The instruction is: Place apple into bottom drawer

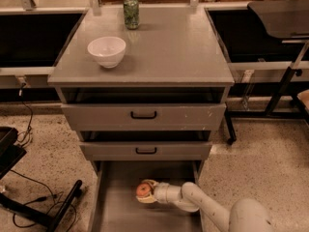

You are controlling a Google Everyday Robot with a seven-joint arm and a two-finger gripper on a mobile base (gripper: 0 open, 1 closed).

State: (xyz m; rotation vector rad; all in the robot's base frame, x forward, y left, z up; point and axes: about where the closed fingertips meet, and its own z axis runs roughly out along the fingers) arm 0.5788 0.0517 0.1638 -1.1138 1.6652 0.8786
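Note:
The bottom drawer (112,211) is pulled out at the foot of the grey cabinet, a long plain grey tray. My gripper (145,191) reaches into it from the lower right on a white arm and is shut on the apple (143,190), a small red-orange fruit. The apple sits low inside the drawer, near its middle, close above the drawer floor. I cannot tell whether it touches the floor.
On the cabinet top stand a white bowl (106,50) at the left and a green soda can (131,12) at the back. Two upper drawers with black handles (143,115) stick out slightly. Black stand legs and cables (43,204) lie on the floor at the left.

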